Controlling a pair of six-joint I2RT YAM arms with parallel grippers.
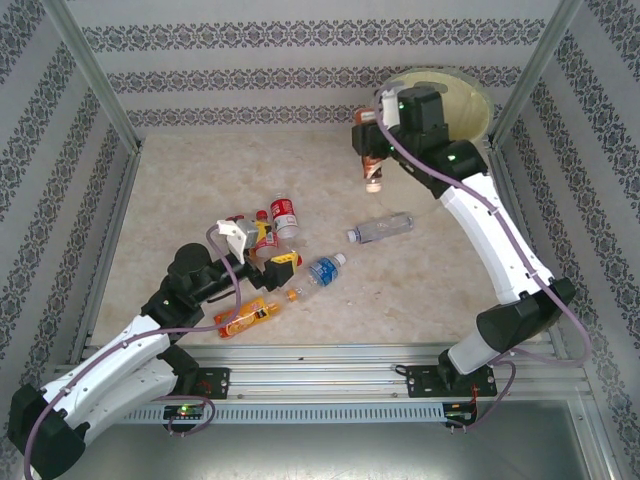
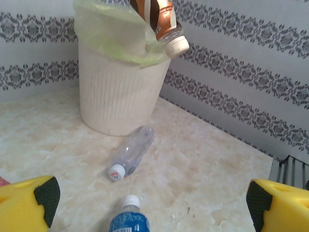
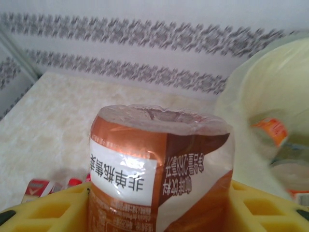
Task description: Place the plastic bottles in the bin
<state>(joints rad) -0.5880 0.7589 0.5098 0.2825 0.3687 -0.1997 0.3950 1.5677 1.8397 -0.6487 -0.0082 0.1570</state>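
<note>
My right gripper (image 1: 371,152) is shut on a brown-and-orange labelled bottle (image 1: 374,168). It hangs cap down in the air just left of the bin (image 1: 470,100), a white bucket with a pale green liner. In the right wrist view the bottle (image 3: 159,169) stands base up between yellow fingers (image 3: 53,210). My left gripper (image 1: 268,250) is open high over the table, and a blue-labelled bottle (image 2: 128,220) lies on the table below and ahead of it. A clear unlabelled bottle (image 2: 131,152) lies further on, before the bin (image 2: 116,96).
A red-labelled bottle (image 1: 284,213) and an orange bottle (image 1: 247,316) lie near the left gripper. Bottles (image 3: 273,130) lie inside the bin (image 3: 260,92). Patterned walls and metal posts enclose the marble-look table (image 1: 200,190).
</note>
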